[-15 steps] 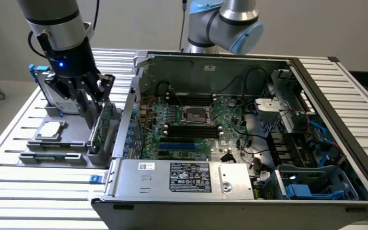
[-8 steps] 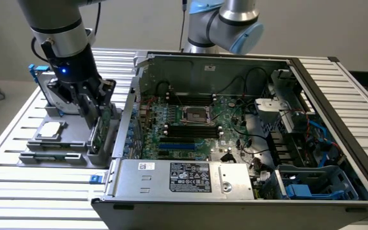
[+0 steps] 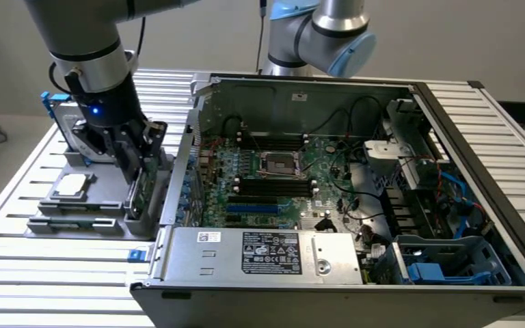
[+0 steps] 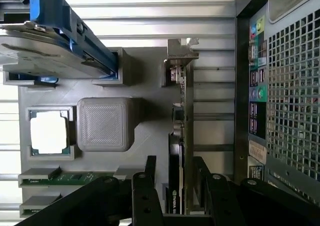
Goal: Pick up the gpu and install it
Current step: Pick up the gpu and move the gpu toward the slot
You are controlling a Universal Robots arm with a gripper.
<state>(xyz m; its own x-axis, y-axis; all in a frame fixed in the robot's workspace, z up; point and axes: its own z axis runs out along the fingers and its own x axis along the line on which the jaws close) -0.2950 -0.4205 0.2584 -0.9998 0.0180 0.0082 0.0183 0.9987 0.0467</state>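
Gpu (image 4: 181,116) stands on edge in a slot of the grey holder (image 4: 145,136), not lifted, on the holder's side nearest the computer case (image 3: 508,171). Green board faces the case; black cover faces away from it. Silver end bracket (image 4: 179,51) sits at the end of the card farthest from the claw.

Claw (image 4: 175,159): apart, straddling the near end of the card. One of its black fingers (image 4: 150,168) stands off the black cover with a visible gap; the other lies just beside the green board, contact not clear.

Past the claw, same holder: two narrow memory sticks (image 4: 75,177) lying in their own slots, then a processor chip (image 4: 48,132) in a square recess beside a raised grey block (image 4: 106,123). Farthest along, a silver hard drive in a blue frame (image 4: 50,46), propped at a tilt.

Holder rests on the slatted metal surface (image 4: 150,16), at the exterior view's left of the case, just beside it.

Case lies open on the surface. Nearest edge: silver power supply (image 3: 262,254) with a label on top. Beyond it, the green motherboard (image 3: 272,171), with an empty-looking processor socket in the middle and black cables on the exterior view's right. Behind the case's far wall, a grey arm joint with a light blue cap (image 3: 322,31).
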